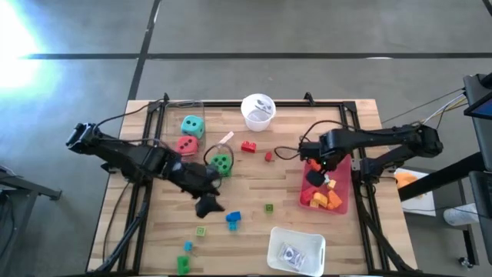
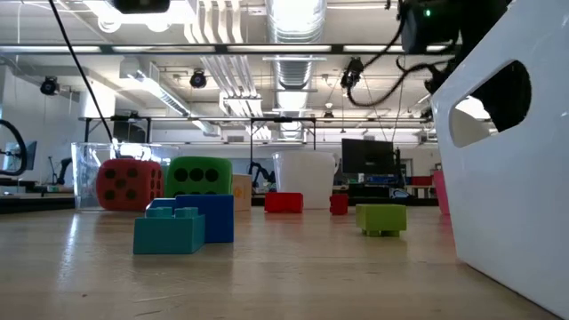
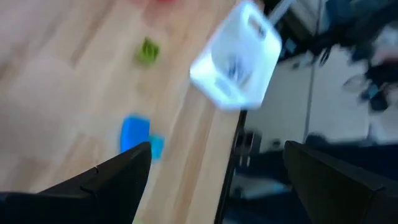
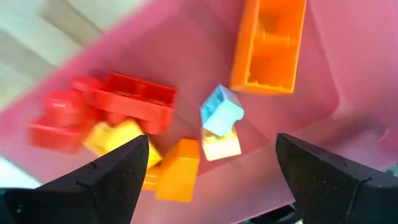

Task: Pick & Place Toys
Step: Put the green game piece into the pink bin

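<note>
My left gripper (image 1: 209,203) (image 3: 217,155) is open and empty just left of a blue brick (image 1: 233,219) (image 3: 137,134) that lies on the table. My right gripper (image 1: 316,167) (image 4: 211,149) is open and empty over the pink tray (image 1: 340,206) (image 4: 348,68). The pink tray holds red (image 4: 124,99), orange (image 4: 268,43), yellow (image 4: 115,137) and light blue (image 4: 221,111) bricks. The teal die (image 1: 192,125) and red die (image 1: 187,145) sit in a clear box at the far left, and the green die sits on the table. Small green bricks (image 1: 268,208) (image 1: 201,231) and red bricks (image 1: 248,146) lie scattered.
A white round cup (image 1: 258,111) stands at the far middle. A white rectangular tray (image 1: 296,250) (image 3: 239,56) sits at the near edge, right of the blue brick. More small bricks (image 1: 184,255) lie near the front left. A clear box (image 2: 89,173) holds the teal and red dice.
</note>
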Controlling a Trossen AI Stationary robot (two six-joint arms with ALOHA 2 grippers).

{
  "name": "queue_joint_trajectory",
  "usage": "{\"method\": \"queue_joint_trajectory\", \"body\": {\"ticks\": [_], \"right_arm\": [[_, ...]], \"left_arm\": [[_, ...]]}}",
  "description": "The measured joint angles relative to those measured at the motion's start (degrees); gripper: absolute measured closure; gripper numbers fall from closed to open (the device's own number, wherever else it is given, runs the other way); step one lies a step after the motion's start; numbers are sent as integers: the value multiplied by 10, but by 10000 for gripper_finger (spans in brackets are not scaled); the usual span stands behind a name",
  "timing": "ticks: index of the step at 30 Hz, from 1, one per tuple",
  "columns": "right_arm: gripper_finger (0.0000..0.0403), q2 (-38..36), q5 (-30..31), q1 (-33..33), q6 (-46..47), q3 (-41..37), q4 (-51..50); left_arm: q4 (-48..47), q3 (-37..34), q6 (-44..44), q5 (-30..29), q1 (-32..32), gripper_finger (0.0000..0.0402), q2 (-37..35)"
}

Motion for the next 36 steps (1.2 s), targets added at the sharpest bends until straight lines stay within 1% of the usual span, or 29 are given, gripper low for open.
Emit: {"method": "queue_joint_trajectory", "body": {"ticks": [2, 4, 9, 15, 20, 23, 26, 32, 36], "right_arm": [[60, -11, 4, 0, 0, 17, 1], [60, -19, 18, 0, 3, 32, 1], [60, -22, 51, 0, 6, 71, 2], [60, -21, 94, 3, -10, 98, 12], [60, -21, 107, 3, -43, 101, 23], [60, -21, 108, 3, -66, 94, 33], [60, -21, 108, 3, -80, 83, 39], [60, -21, 108, 3, -99, 61, 50], [60, -21, 107, 3, -110, 55, 51]], "left_arm": [[-26, -2, -29, 0, -23, 32, 0], [-68, -3, -83, 0, -44, 32, 0], [-154, -3, -317, 0, -107, 32, 8], [-158, -3, -562, 0, -209, 32, 38], [-146, 6, -724, 0, -278, 32, 87], [-135, 22, -786, 7, -302, 32, 128], [-131, 43, -826, 13, -313, 32, 175], [-129, 78, -839, 30, -319, 32, 259], [-112, 85, -852, 34, -320, 32, 289]]}}
